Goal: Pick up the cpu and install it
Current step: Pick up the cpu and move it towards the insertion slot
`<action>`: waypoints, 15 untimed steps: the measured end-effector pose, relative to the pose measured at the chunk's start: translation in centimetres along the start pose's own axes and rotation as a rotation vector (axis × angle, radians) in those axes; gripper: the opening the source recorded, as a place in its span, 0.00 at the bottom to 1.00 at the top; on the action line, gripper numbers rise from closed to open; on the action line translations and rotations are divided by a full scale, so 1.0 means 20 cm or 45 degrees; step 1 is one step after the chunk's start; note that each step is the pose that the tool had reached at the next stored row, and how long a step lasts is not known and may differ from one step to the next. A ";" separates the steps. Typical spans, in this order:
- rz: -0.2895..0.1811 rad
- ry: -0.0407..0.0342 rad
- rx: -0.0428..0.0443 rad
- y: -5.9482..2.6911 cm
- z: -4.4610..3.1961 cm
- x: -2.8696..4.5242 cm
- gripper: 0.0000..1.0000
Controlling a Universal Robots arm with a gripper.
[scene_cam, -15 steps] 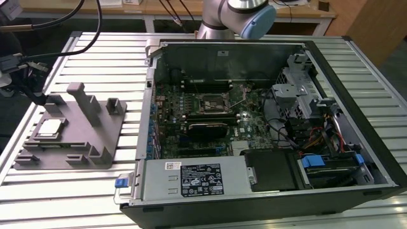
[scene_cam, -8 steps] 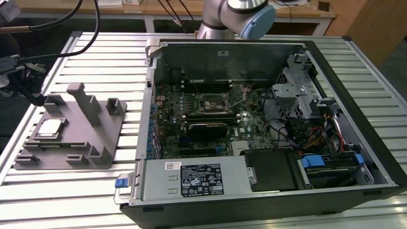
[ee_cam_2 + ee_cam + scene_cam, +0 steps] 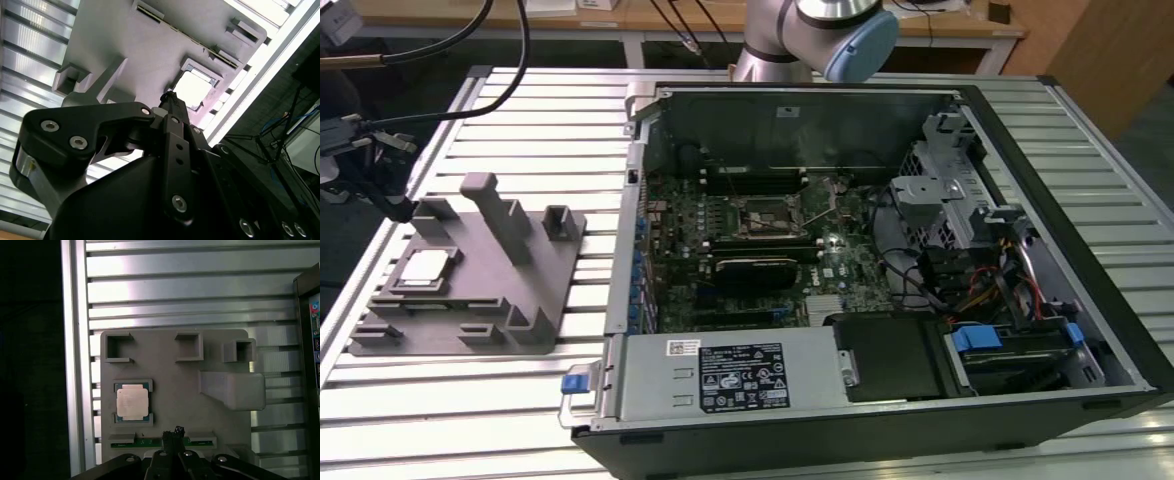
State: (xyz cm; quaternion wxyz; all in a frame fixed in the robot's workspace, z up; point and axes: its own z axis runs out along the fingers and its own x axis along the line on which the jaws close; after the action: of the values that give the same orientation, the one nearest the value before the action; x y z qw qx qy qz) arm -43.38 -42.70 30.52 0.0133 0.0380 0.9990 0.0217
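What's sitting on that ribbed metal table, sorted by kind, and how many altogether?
Small square silver-topped cpu chip: 1
Grey plastic fixture tray: 1
Green circuit-board strip in the tray's slots: 1
Open black computer case: 1
Total: 4

cpu [image 3: 132,402]: top is gleaming as smooth silver-grey metal.
tray [image 3: 165,385]: is looking like matt grey plastic.
table [image 3: 190,290]: ribbed bare metal is shining brightly.
gripper [image 3: 173,431]: is showing matt black, with shiny metal screws.
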 end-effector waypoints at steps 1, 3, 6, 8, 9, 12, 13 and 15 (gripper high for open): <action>0.000 0.0000 0.000 0.000 0.000 0.000 0.11; 0.000 0.0000 0.000 0.000 0.000 0.000 0.11; 0.000 -0.0001 0.000 0.000 0.000 0.000 0.11; 0.000 -0.0003 0.000 0.000 0.003 0.003 0.11; 0.000 -0.0003 0.000 -0.001 0.006 0.005 0.11; 0.000 -0.0002 0.000 -0.002 0.022 0.012 0.11; 0.000 -0.0003 0.000 -0.002 0.030 0.014 0.11; 0.000 -0.0002 0.000 -0.003 0.045 0.019 0.11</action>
State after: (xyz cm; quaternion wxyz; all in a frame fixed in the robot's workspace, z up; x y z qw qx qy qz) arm -43.75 -42.69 29.61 0.0134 0.0380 0.9990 0.0217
